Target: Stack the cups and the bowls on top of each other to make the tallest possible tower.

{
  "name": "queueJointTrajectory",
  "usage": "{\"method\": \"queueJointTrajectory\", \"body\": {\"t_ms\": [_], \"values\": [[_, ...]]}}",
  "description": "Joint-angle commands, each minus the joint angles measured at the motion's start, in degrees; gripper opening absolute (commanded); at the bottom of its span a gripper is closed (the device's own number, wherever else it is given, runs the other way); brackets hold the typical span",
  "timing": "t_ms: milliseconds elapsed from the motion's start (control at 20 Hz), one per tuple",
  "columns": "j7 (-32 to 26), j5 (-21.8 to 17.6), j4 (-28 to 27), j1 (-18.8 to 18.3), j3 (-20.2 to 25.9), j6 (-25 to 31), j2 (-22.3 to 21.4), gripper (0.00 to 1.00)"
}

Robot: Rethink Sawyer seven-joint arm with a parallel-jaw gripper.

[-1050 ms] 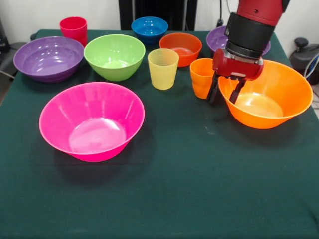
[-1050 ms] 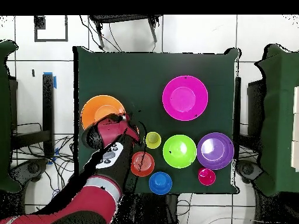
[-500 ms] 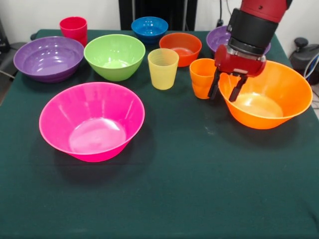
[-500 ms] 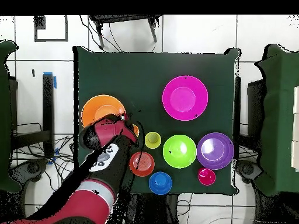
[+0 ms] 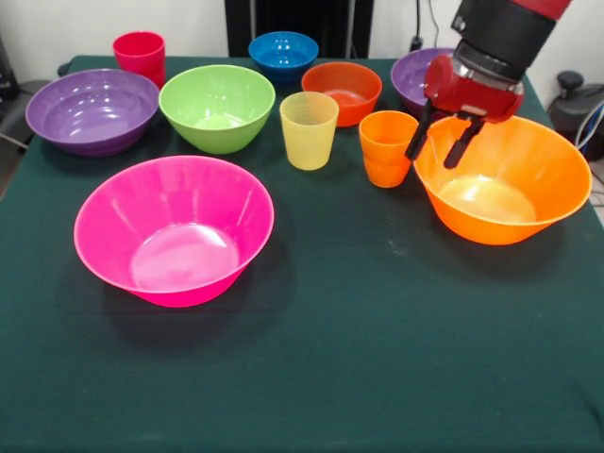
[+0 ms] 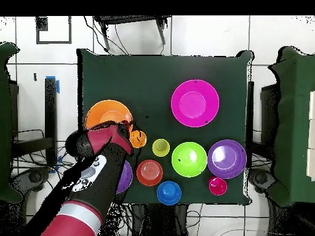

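Gripper: the gripper [image 5: 443, 142] hung empty with its two black fingers spread apart, holding nothing, above the rim of the large orange bowl [image 5: 528, 203] on the side nearest the orange cup [image 5: 385, 148].
Orange cup: it stood upright on the table [image 5: 311, 377], just beside the large orange bowl at that bowl's 9 o'clock in the front view, close to one finger.
Other cups: the pale yellow cup [image 5: 309, 129] stood at the orange cup's 9 o'clock, the red cup [image 5: 140, 55] well apart toward 10 o'clock.
Other bowls: pink bowl [image 5: 175, 229], green bowl [image 5: 217, 107], purple bowl [image 5: 92, 109], blue bowl [image 5: 283, 53], orange-red bowl [image 5: 343, 91]; a second purple bowl [image 5: 416, 74] sat partly hidden behind the arm.
Progress: nothing was stacked; every piece sat alone.
Risk, tipping: a descent with one finger over the cup's rim would likely knock the light cup over or shove it.
Risk, bowl: a finger catching the bowl's sloped wall could tilt or slide it.
Risk, grasp: glossy plastic pinched at a thin rim could slip.
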Motion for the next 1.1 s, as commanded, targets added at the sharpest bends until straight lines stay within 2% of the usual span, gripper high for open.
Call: {"method": "queueJointTrajectory", "body": {"t_ms": [50,350,550,1100], "values": [[9.7,2.2,-2.1,1.3,3.6,7.4,-0.9,1.0],[16.0,8.1,2.1,2.3,7.8,5.7,-1.8,1.0],[16.9,12.0,5.1,0.5,12.2,5.5,-3.5,1.0],[20.1,16.5,5.6,0.6,15.7,3.4,-3.3,1.0]]}}
